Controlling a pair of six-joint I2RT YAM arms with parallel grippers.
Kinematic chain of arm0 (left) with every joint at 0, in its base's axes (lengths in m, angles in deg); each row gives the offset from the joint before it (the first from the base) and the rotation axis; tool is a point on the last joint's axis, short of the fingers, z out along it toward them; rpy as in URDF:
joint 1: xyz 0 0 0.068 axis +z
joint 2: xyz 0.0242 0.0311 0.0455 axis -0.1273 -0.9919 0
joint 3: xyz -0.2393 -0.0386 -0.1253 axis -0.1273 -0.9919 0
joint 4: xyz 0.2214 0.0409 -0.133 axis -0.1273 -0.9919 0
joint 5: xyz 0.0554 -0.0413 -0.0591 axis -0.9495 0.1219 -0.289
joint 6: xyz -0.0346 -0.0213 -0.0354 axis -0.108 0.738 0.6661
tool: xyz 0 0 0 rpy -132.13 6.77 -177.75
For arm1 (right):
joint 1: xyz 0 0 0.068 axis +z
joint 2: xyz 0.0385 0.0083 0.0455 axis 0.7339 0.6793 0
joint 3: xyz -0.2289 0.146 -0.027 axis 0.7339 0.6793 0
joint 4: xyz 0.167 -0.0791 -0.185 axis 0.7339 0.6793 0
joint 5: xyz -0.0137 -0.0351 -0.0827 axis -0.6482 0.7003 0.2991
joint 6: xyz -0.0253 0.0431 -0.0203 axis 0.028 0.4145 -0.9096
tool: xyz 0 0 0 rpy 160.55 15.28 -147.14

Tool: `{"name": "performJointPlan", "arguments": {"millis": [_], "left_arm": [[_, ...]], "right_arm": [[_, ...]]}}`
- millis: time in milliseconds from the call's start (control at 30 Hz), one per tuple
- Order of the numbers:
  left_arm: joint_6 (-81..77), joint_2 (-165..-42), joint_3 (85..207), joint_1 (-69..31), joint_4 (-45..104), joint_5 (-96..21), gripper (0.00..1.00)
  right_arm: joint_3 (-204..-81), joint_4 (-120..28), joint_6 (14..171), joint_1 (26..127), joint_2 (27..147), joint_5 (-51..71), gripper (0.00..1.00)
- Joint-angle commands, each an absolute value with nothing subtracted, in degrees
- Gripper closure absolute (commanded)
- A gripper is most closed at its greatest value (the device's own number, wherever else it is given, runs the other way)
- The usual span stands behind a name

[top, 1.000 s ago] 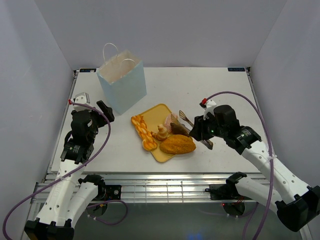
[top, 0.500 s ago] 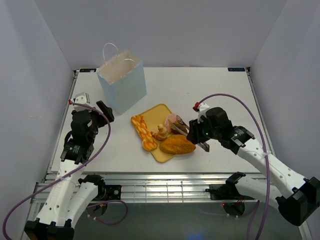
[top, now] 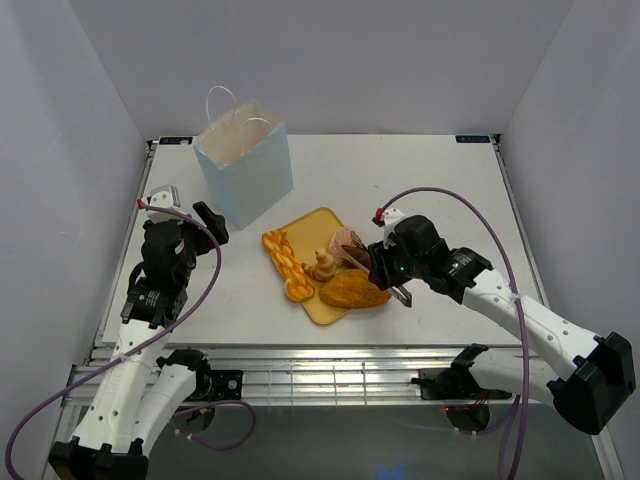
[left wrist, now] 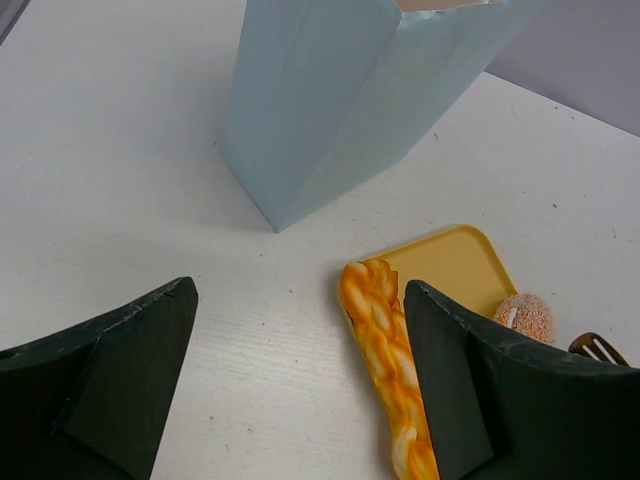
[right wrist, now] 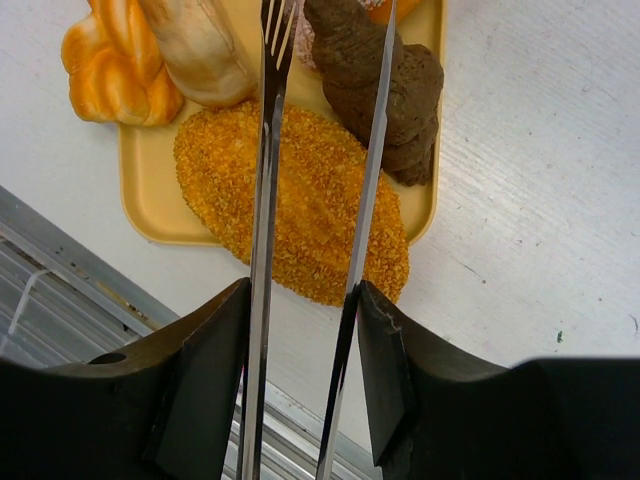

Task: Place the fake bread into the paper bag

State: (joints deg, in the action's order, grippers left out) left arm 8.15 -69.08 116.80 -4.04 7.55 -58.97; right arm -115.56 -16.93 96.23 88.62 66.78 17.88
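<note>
Right gripper (right wrist: 303, 340) clamps tongs (right wrist: 263, 200), arms apart, over golden loaf (right wrist: 310, 200) at tray (right wrist: 150, 200) near edge (likely light, stiff, rough: pinch mid-width).

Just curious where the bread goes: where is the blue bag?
In the top view the paper bag stands upright on the table, far left, just beyond the yellow tray.

Upright paper bag (top: 245, 172) at rear left of counter (top: 430, 180). Tray (top: 318, 222) mid-counter carries orange braid (top: 282, 262) and oval loaf (top: 355, 290). Right end effector (top: 383, 268) over tray's right edge, clamped on tongs (top: 402, 294). Left end effector (top: 208, 222) near bag, not touching.
</note>
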Motion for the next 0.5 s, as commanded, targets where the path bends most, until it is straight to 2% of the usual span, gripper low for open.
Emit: {"name": "performJointPlan", "arguments": {"millis": [0, 200, 400, 467], "left_arm": [[7.7, -68.2, 117.4, -3.8, 7.8, -59.3, 0.05], [7.8, -67.9, 117.2, -3.8, 7.8, -59.3, 0.05], [7.8, -68.1, 117.3, -3.8, 7.9, -58.7, 0.05], [7.8, -68.2, 117.3, -3.8, 7.9, -58.7, 0.05]], "right_arm": [[-119.1, -18.9, 94.9, 89.4, 67.0, 21.1, 0.49], [-120.0, -18.4, 94.9, 89.5, 67.4, 22.6, 0.55], [-121.6, -17.4, 94.8, 89.6, 67.5, 22.8, 0.73], [-122.4, -16.9, 94.8, 89.6, 67.4, 22.7, 0.75]]}}
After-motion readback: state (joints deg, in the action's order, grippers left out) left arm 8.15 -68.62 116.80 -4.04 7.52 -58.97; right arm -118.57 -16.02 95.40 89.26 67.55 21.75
